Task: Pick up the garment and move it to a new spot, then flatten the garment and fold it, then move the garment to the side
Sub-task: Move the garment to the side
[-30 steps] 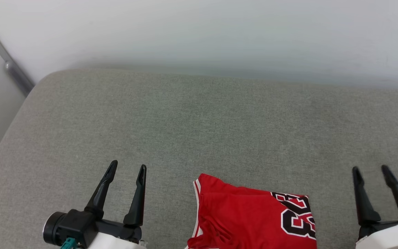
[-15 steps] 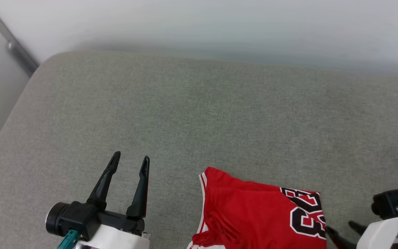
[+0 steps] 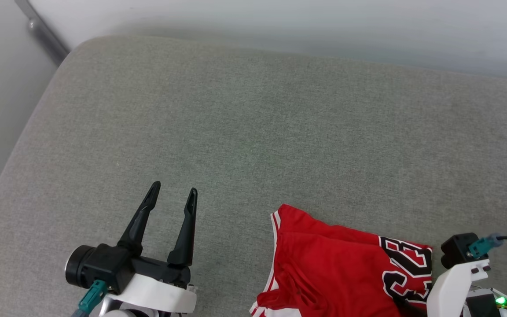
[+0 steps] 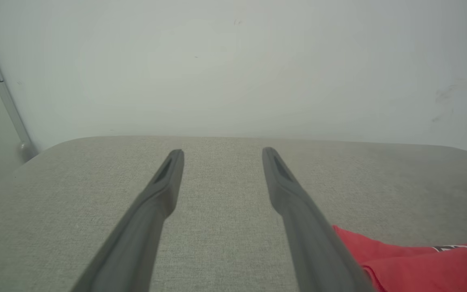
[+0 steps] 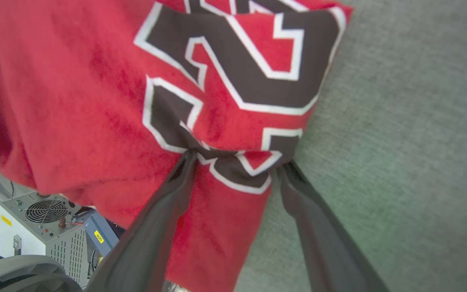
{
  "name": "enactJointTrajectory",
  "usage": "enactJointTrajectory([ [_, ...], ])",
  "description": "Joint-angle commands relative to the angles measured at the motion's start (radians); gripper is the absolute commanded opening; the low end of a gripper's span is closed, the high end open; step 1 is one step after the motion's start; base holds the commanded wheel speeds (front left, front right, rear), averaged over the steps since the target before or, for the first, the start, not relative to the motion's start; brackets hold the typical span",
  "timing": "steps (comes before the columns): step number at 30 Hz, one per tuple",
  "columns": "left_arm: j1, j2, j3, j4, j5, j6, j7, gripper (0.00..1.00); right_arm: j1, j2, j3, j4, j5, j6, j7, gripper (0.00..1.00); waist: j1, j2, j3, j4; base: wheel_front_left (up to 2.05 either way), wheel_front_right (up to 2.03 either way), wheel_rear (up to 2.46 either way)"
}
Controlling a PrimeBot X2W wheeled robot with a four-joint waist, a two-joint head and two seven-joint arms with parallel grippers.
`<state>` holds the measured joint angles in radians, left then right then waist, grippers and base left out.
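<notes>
Bordering feature, far left: a grey metal rail (image 3: 42,37) slants down the pale wall (image 3: 280,17) and passes behind the cushion's corner.
Support surface: a grey woven cushion (image 3: 253,132) with a rounded far-left corner spans the head view, its far edge against the wall.
Left end effector (image 3: 174,188): lower left of the head view, above bare cushion, with its fingers pointing toward the wall. The fingers stand apart with nothing between them. It is clear of the cloth, which lies to its right.
Garment (image 3: 324,268): red, lying in low rumpled folds on the cushion at the lower centre-right of the head view. Red-and-white trim runs along its left edge, and the cloth continues past the bottom of that view.
Markings: black block characters (image 5: 217,73) outlined in white sit at the garment's right-hand end.
Right end effector (image 5: 239,160): the fingers are spread wide, and both tips are set against the garment at the lowest character, close to its edge. The cloth between the tips is puckered.
Right wrist housing (image 3: 451,281): white, at the lower right of the head view, just beside the garment's right end.
Background, right wrist view: a grey equipment box (image 5: 41,227) with a fan grille shows below the cloth's lower edge.
</notes>
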<state>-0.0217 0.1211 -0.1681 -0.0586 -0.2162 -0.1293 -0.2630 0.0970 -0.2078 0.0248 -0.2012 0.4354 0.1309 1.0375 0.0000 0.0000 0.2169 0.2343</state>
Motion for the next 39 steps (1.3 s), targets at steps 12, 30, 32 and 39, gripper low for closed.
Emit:
enactJointTrajectory([
  [12, -0.001, -0.007, -0.008, 0.034, 0.007, -0.001, -0.002, 1.00, -0.063, -0.017, 0.123, 0.167, -0.053, 0.000, -0.073, 0.00, 0.0000, 0.0000, -0.018, 0.007, 0.00, 0.00, 0.00],
  [30, -0.061, 0.044, -0.031, 0.022, 0.026, -0.001, -0.002, 1.00, -0.536, -0.557, 0.555, 0.016, -0.154, -0.001, -0.159, 0.00, 0.0000, 0.0000, 0.070, -0.371, 0.00, 0.00, 0.00],
  [32, -0.091, 0.057, -0.048, 0.019, 0.027, -0.001, -0.002, 1.00, -0.581, -0.616, 0.570, 0.043, -0.151, -0.001, -0.193, 0.00, 0.0000, 0.0000, 0.101, -0.400, 0.00, 0.00, 0.00],
  [39, -0.195, 0.108, -0.075, -0.024, 0.002, 0.000, -0.002, 1.00, -0.683, -0.755, 0.564, 0.175, -0.153, -0.001, -0.356, 0.00, 0.0000, 0.0000, 0.251, -0.466, 0.00, 0.00, 0.00],
])
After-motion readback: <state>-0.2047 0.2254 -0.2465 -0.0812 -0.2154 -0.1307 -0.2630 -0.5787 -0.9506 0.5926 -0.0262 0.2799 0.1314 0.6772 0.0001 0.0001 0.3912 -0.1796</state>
